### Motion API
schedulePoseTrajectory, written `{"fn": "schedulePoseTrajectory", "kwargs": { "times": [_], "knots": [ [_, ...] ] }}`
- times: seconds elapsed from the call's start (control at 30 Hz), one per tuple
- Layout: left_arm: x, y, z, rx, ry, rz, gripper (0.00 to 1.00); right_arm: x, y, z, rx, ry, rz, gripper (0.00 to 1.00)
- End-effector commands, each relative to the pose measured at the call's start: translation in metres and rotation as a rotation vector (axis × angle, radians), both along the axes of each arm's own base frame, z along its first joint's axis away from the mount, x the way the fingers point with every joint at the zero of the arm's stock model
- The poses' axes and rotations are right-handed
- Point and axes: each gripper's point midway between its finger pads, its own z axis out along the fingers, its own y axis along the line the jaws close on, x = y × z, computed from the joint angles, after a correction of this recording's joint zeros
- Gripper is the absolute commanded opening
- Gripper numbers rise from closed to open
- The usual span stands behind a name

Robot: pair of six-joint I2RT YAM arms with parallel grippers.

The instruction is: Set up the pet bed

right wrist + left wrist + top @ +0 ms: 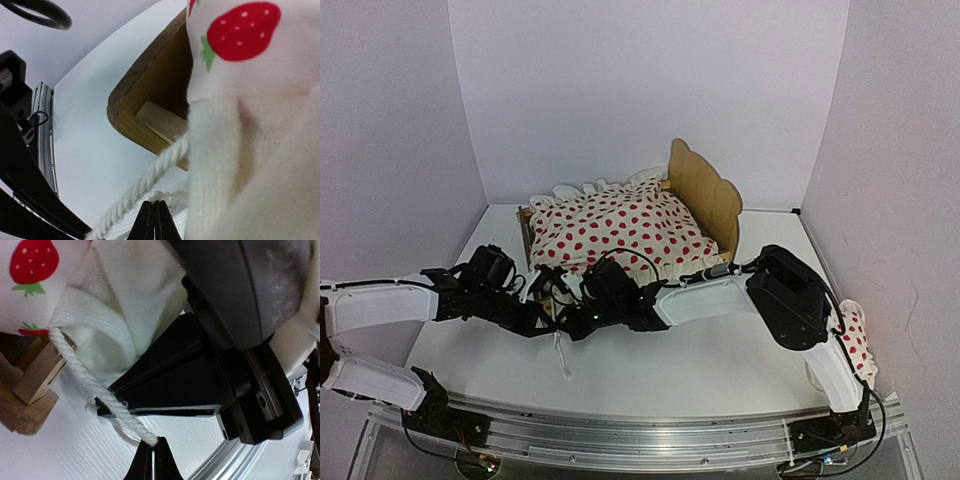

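My left gripper [154, 461] is clamped tight, and the end of a white cord [85, 380] runs straight into its fingertips, so I read it as pinching that cord. My right gripper [154, 220] is clenched too. The same cord crosses just above its tips, but I cannot tell whether anything is caught between them. The two grippers sit nearly touching at the near left corner of the pet bed [705, 190], with the right one's black body filling much of the left wrist view. White knit fabric [115, 315] bunches right above both sets of fingers, and a plywood corner of the frame [145, 95] stands just beyond it.

The bed holds the strawberry-print duvet [615, 225], which covers the whole base and spills over the near side rail toward the grippers. Another length of cord trails from that corner onto the table [720, 365]. A small matching pillow [857, 345] lies outside the bed, at the right near edge beside my right arm's base.

The bed sits toward the far wall. White walls close in on the left, far and right sides. Open tabletop lies between the bed and the metal rail [650, 432] along the near edge.

The bed's long axis runs left to right, skewed slightly near-left to far-right. The wavy headboard stands upright at the right far end and the low footboard [525, 222] is at the left.
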Motion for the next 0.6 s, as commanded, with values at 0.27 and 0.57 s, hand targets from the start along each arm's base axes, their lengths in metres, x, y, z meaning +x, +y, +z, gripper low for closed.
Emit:
{"fn": "schedulePoseTrajectory", "kwargs": {
  "times": [0.27, 0.57],
  "knots": [
    [0.016, -0.033, 0.065, -0.027, -0.38, -0.43, 0.55, 0.01, 0.01, 0.006, 0.166, 0.118, -0.024, 0.0],
    [-0.056, -0.001, 0.08, 0.045, -0.707, -0.93, 0.62, 0.012, 0.015, -0.01, 0.177, 0.156, -0.029, 0.0]
  ]
}}
